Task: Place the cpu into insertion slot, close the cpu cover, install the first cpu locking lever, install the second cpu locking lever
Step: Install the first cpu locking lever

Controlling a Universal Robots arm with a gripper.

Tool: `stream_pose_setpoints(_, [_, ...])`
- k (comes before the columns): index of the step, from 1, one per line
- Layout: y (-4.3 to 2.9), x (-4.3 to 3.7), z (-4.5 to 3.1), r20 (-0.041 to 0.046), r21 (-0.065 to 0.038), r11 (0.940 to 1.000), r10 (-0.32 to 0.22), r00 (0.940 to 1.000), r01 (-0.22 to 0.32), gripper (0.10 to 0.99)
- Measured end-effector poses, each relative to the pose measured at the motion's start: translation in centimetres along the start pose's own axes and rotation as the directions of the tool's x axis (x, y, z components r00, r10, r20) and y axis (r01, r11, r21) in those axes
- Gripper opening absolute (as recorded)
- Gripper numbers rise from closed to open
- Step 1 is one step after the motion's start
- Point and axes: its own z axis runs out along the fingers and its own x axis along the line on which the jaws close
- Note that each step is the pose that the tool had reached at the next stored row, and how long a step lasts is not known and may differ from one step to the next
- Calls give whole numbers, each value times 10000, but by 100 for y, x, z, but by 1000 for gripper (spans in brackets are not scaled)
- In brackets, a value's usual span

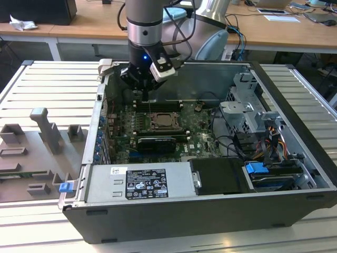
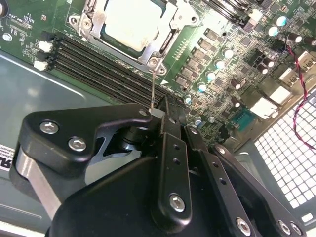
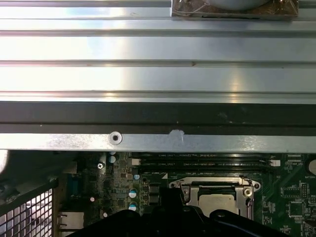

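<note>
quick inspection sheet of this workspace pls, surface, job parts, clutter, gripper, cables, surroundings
surface: ribbed aluminium table carrying an open dark computer case
job's things: pale square cpu sits in the silver-rimmed square insertion slot; silvery frame cpu cover lies flat over it; thin silvery wire lever stands up beside it
clutter: grey plastic fixture blocks and a blue clip at the exterior view's left
grippers: black gripper shut on the lever's free end
cables: red and black wires; orange and yellow cable bundle by the drive cage
surroundings: wooden desks behind
</note>
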Motion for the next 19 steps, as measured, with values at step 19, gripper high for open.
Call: stream_pose_setpoints(19, [-7,-342,37,-14,-264,9996,-94,10000,93,106])
